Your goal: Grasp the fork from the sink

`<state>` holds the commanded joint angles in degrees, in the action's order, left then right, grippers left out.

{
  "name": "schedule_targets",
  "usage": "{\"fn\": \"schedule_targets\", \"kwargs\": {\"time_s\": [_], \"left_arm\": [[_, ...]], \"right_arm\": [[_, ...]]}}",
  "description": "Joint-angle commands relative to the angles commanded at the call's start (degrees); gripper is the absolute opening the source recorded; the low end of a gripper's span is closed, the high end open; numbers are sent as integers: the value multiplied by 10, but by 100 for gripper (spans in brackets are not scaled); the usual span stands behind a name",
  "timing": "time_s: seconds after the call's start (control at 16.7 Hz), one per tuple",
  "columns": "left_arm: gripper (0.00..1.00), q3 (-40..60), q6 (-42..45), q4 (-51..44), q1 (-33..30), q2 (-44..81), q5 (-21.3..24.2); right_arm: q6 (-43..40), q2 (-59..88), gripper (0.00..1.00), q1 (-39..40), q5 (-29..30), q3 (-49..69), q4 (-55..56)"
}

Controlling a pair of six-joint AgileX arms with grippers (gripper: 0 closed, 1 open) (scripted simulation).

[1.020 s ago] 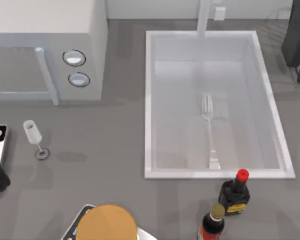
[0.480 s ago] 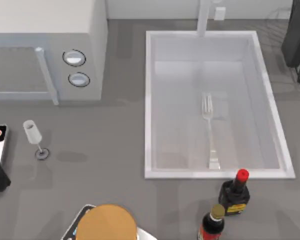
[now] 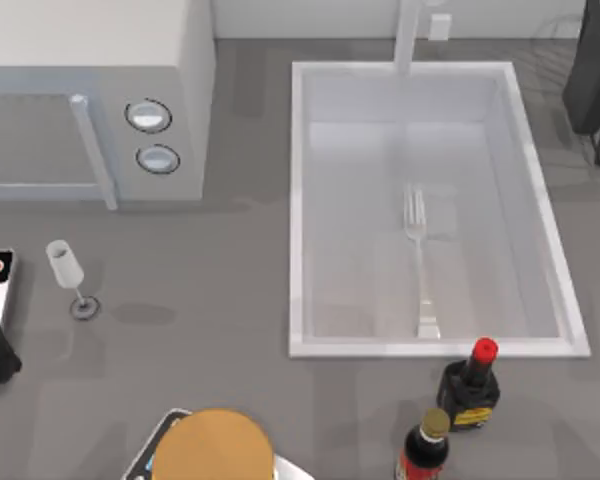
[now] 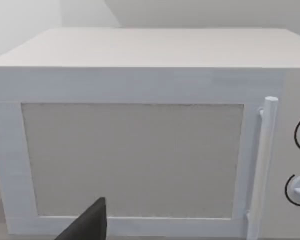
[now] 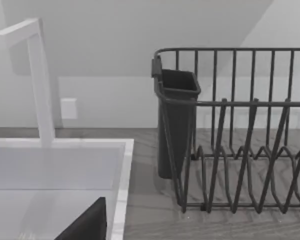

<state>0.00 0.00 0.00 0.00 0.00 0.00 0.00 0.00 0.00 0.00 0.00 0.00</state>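
The fork point(image 3: 418, 262) lies flat on the floor of the sink point(image 3: 298, 200), about midway between its left and right walls. Its tines point to the faucet post point(image 3: 408, 35) and its wide handle end rests near the front wall. The sink is a white rectangular basin with a raised rim point(image 5: 121, 190). Nothing touches the fork. A dark part of my left gripper point(image 4: 87, 227) shows in the left wrist view, facing the microwave door. A dark part of my right gripper point(image 5: 85, 225) shows in the right wrist view, in front of the sink's back right corner.
A grey microwave point(image 3: 100, 100) stands left of the sink. A wine glass point(image 3: 68, 275) stands in front of it. Two dark bottles point(image 3: 468, 385) stand at the sink's front edge, and a round brown loaf point(image 3: 215, 445) lies at the front. A black dish rack point(image 5: 235, 130) is right of the sink.
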Motion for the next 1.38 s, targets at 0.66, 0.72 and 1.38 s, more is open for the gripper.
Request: {"fn": "schedule_targets", "kwargs": {"time_s": [0.66,0.72,1.38], "left_arm": [[100,0,0,0,0,0,0],[100,0,0,0,0,0,0],[100,0,0,0,0,0,0]], "right_arm": [[42,229,100,36,0,211,-126],[52,276,100,43,0,254,-152],[165,929,100,145,1,837,-504]]}}
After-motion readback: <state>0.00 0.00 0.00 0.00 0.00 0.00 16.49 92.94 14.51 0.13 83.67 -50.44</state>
